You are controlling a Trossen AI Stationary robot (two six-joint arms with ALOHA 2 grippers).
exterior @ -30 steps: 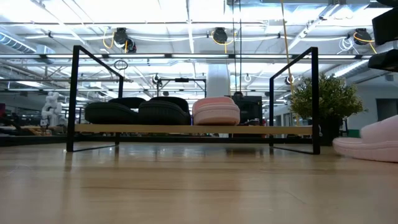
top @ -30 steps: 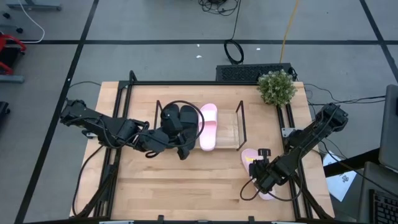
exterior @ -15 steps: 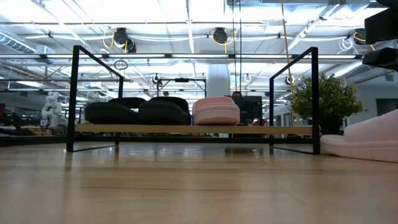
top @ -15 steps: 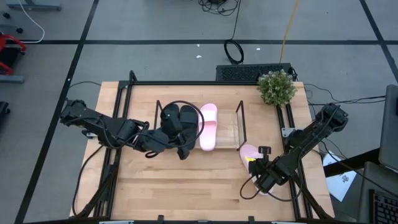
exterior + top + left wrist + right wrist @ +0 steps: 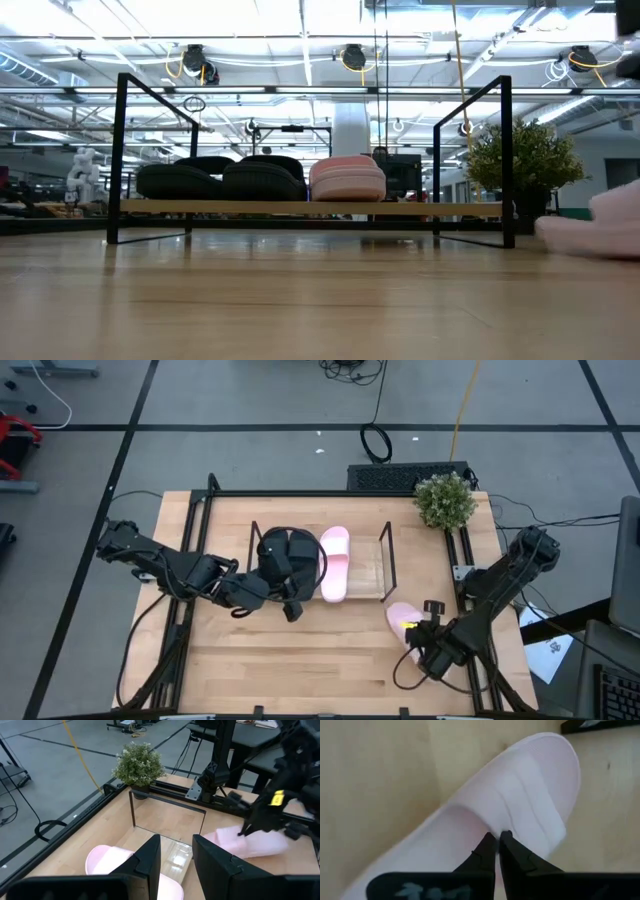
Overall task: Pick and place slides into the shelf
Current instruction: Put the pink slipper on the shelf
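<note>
Left gripper: waits high above the left part of the shelf, over the black slides, fingers parted with nothing between them.

Black slides: both lie in the left part of the shelf, side by side on its pale base.

Pink slide, first: lies in the shelf, directly right of the black pair, toe toward the back edge.

Shelf, right bay: bare base between that pink slide and the right-hand wire end; room for one more slide.

Pink slide, second: outside the shelf, on the table off its front right corner, angled away from the frame.

Right gripper: set on this second pink slide, fingers pinched nearly together at the strap's edge. They hold the strap.

Step in hand, as I judge it: pick-up of the last slide, three of four being placed.

Next move, by my reckoning: a lift clear of the shelf's right wire end, a turn to match the others, and a lowering into the vacant bay.
</note>
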